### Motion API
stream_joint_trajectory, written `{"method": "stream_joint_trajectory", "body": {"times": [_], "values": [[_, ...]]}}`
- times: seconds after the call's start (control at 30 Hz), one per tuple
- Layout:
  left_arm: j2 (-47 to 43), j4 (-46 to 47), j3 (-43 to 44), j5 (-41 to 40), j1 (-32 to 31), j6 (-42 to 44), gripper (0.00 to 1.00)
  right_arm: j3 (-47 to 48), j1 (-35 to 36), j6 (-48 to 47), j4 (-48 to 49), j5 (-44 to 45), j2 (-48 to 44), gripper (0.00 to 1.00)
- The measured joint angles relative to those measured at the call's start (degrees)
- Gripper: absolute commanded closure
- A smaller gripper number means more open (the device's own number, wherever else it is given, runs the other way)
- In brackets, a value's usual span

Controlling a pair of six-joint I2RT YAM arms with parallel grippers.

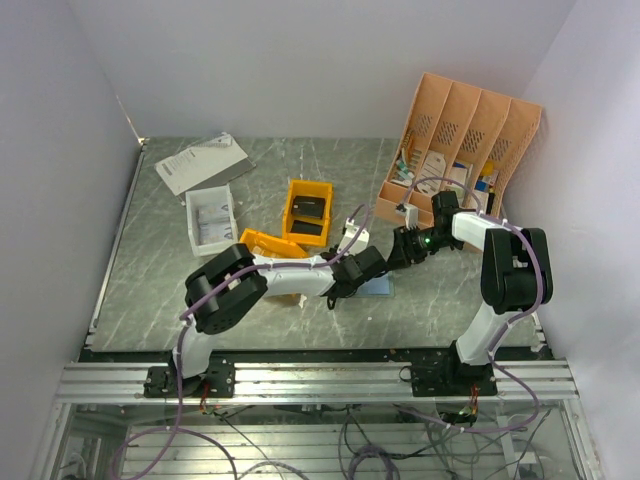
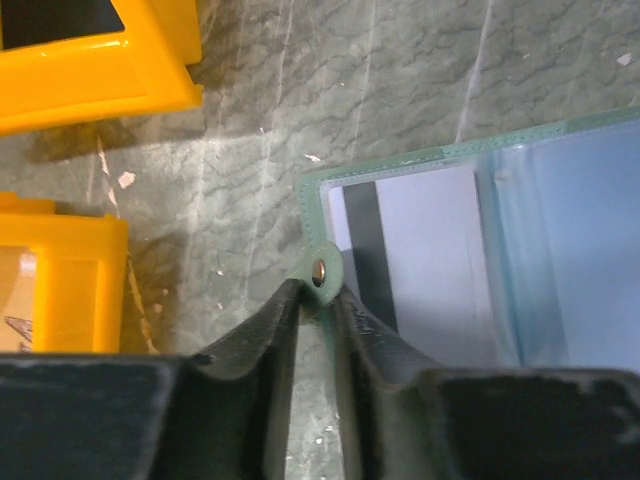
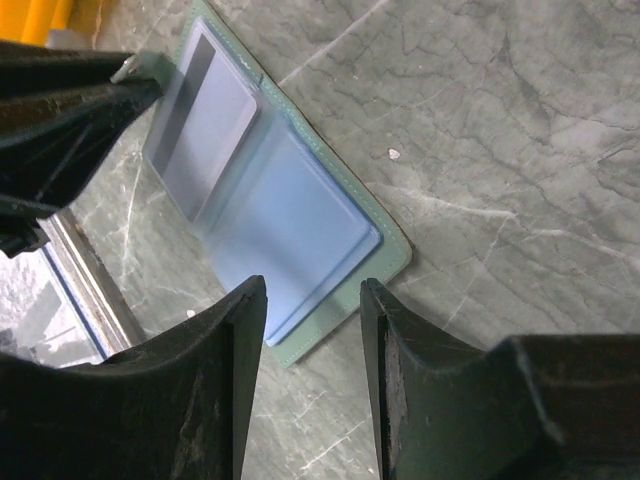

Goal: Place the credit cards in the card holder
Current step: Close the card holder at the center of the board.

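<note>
One card holder [image 3: 290, 215], with one card [image 3: 205, 125] seen inside, maybe more behind the blurred pockets. Two yellow bins [image 1: 307, 212] [image 1: 272, 243], one white bin [image 1: 210, 220], one peach organiser [image 1: 520, 125] of four slots, one paper sheet [image 1: 200, 162]. Two grippers: left gripper [image 2: 318, 292], right gripper [image 3: 312, 295]

The card holder [image 1: 378, 287] lies open on the worktop [image 1: 160, 290], about midway along it and toward the near edge. The holder's snap tab sits between the tips of the left pincer [image 2: 318, 290], and the right pincer [image 3: 313, 290] hangs over the opposite end. Behind and to the left stand one bin [image 1: 307, 212] and a nearer bin [image 1: 272, 243], with a tray [image 1: 212, 222] further left. Papers [image 1: 200, 162] lie in the far left corner and a desk organiser [image 1: 465, 140] stands in the far right corner.
</note>
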Motion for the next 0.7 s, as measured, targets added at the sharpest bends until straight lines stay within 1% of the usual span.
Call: {"method": "stream_joint_trajectory", "body": {"times": [0.03,0.07,0.13,0.27,0.4,0.53,0.7], "values": [[0.1,-0.2,0.1,-0.3,0.0,0.1,0.9,0.0,0.0,0.2,0.0,-0.2,0.0,0.55],[0.1,-0.3,0.1,-0.6,0.0,0.2,0.93,0.0,0.0,0.4,0.0,-0.4,0.0,0.54],[0.0,-0.6,0.1,-0.9,0.1,0.4,0.93,0.0,-0.1,0.7,0.0,-1.0,0.0,0.52],[-1.3,-0.7,0.1,-0.7,0.1,0.5,0.93,0.0,-0.6,1.9,0.4,-1.3,0.2,0.52],[-6.8,-0.1,-1.8,-0.2,-0.2,0.0,0.93,0.0,-1.9,3.4,1.2,-0.7,0.3,0.52],[-14.3,1.4,-5.5,0.5,-0.4,-1.2,0.93,-0.3,-3.2,4.7,2.5,0.7,0.1,0.52],[-18.8,3.8,-8.4,1.1,-0.4,-2.5,0.93,-0.6,-3.4,4.8,2.6,0.6,0.0,0.52]]}}
